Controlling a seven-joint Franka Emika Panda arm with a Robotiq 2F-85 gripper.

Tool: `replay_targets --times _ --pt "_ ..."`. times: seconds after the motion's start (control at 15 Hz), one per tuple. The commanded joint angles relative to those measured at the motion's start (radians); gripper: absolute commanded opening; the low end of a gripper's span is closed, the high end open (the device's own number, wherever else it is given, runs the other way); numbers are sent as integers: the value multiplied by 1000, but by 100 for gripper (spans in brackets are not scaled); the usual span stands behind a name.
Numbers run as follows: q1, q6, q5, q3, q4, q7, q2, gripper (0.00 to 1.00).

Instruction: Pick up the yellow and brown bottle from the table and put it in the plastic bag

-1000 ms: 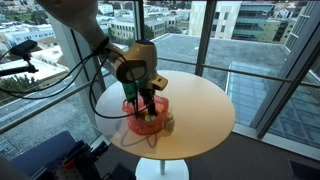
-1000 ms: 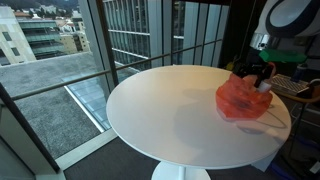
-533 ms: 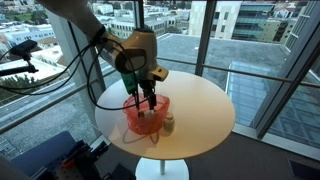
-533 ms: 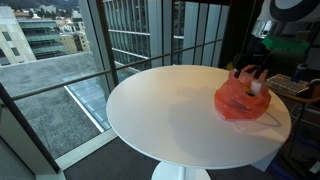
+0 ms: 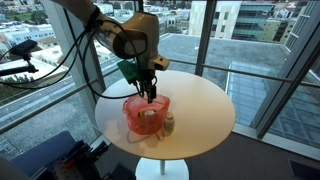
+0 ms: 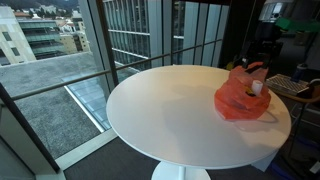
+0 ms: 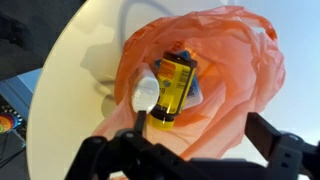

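The yellow bottle with a brown cap lies inside the orange plastic bag, which is open on the round white table. The bag shows in both exterior views. My gripper is open and empty and hangs above the bag's mouth, clear of the bottle. It also shows in both exterior views. A white oval object lies next to the bottle in the bag.
A small pale bottle stands on the table beside the bag. The bag sits near the table's edge. Glass walls and railings surround the table. Camera gear on a stand is off to the side.
My gripper has lifted up out of the bag, open and empty. The bottle has stayed in the bag, and the bag has settled a little.
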Motion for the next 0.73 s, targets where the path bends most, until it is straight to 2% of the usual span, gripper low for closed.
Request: replay_targets --times 0.0,0.27,0.67 --pt "-26 -105 -20 -11 22 -88 -57 100" --pt "-44 -149 -34 -23 42 -152 -84 100" --pt "-48 -117 -31 -21 34 -147 -76 100"
